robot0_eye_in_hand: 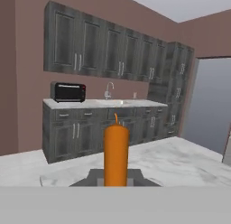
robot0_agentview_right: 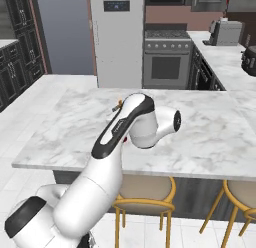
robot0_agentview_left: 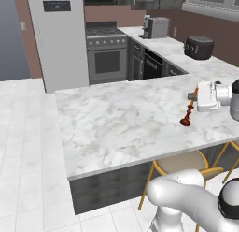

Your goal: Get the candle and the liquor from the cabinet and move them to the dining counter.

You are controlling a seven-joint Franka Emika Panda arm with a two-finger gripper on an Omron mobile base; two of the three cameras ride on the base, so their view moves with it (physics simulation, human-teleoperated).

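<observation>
The candle [robot0_agentview_left: 190,109], a thin orange taper on a dark red holder, leans over the right part of the dining counter [robot0_agentview_left: 116,119]. Its round base is at or just above the marble. My gripper [robot0_agentview_left: 194,97] is shut on the taper's upper part, reaching in from the right. In the hand view the orange candle [robot0_eye_in_hand: 116,153] stands close up between my fingertips [robot0_eye_in_hand: 97,179]. In the right base view my arm covers most of the candle [robot0_agentview_right: 118,104], leaving just its tip and a bit of the red holder. The cabinet [robot0_eye_in_hand: 90,49] hangs on the far wall with its doors closed. The liquor is out of view.
Tan stools [robot0_agentview_left: 182,163] on yellow legs stand under the counter's near edge. Behind the island are a fridge [robot0_agentview_left: 58,39], a stove [robot0_agentview_left: 106,53], and a worktop with a coffee machine [robot0_agentview_left: 154,26] and a black appliance [robot0_agentview_left: 198,46]. A microwave [robot0_eye_in_hand: 67,91] sits below the wall cabinets.
</observation>
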